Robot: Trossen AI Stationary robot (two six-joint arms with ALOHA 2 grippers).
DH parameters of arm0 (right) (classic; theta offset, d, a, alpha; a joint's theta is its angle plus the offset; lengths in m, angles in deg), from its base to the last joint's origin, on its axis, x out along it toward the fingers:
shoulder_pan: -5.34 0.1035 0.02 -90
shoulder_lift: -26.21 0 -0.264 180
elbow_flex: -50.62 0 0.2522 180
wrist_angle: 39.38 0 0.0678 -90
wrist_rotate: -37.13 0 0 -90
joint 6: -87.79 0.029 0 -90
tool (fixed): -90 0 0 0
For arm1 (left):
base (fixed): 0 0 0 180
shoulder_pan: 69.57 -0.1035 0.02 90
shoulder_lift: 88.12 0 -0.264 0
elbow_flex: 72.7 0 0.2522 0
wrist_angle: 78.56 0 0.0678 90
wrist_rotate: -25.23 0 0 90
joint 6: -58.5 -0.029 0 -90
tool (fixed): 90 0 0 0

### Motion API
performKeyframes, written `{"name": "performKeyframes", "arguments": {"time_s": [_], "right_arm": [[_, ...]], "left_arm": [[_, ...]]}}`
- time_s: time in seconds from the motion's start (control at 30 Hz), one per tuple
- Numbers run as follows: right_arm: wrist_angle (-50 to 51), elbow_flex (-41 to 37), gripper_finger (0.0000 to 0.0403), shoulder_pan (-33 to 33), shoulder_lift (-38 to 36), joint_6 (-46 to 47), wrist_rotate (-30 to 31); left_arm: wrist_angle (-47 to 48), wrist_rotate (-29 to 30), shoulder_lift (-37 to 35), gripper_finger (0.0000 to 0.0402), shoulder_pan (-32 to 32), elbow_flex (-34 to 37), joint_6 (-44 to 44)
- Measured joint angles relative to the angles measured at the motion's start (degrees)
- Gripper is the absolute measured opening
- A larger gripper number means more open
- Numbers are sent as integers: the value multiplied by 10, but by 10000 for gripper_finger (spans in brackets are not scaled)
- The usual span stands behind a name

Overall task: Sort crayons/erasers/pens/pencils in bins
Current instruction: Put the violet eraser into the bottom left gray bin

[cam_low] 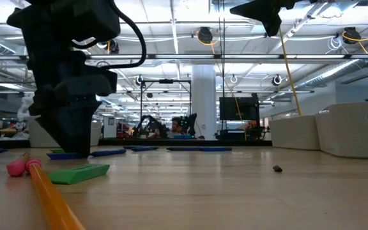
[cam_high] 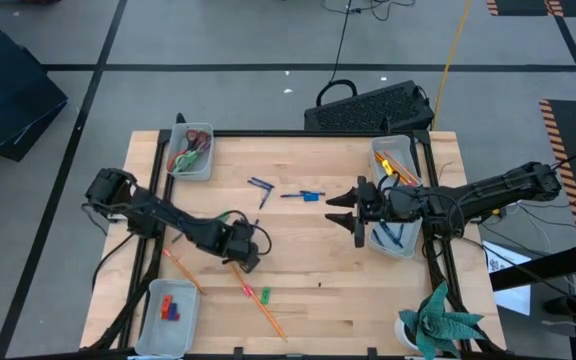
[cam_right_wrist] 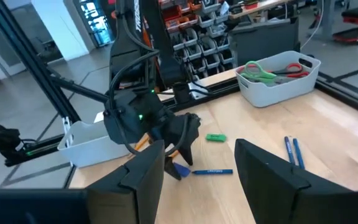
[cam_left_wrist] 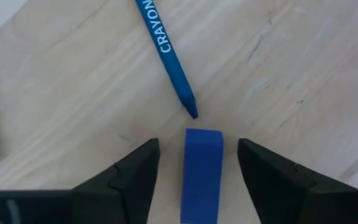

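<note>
My left gripper [cam_high: 247, 254] points down at the table's near middle and is open. A blue eraser block [cam_left_wrist: 201, 174] lies on the wood between its fingers, with a gap on each side. A blue crayon [cam_left_wrist: 166, 55] lies just beyond the block, its tip toward it. A green eraser [cam_low: 79, 173] and an orange pencil [cam_low: 53, 201] lie nearby. My right gripper [cam_high: 354, 214] hangs open above the table's right middle, holding nothing. Four bins stand at the table's sides: far left [cam_high: 190, 152], near left [cam_high: 168, 316], far right [cam_high: 396, 158] and right [cam_high: 396, 238].
The far left bin holds scissors [cam_right_wrist: 267, 70]. The near left bin holds red and blue blocks [cam_high: 171, 308]. Two blue pens [cam_high: 260, 187] and another blue stick [cam_high: 303, 196] lie mid-table. A second pencil [cam_high: 182, 268] lies left of my left gripper. A green potted plant sits at the near right corner.
</note>
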State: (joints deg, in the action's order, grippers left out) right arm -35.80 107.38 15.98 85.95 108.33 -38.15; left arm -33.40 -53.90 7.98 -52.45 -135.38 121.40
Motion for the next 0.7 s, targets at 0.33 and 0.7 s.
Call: {"name": "performKeyframes", "arguments": {"time_s": [0.33, 0.7], "right_arm": [[1, 0, 187, 42, 0, -71, -75], [-25, 0, 187, 60, -1, -177, -74]], "left_arm": [[4, -65, 1, 248, -34, 1, -52], [-8, -72, 2, 247, -36, 2, -65]]}}
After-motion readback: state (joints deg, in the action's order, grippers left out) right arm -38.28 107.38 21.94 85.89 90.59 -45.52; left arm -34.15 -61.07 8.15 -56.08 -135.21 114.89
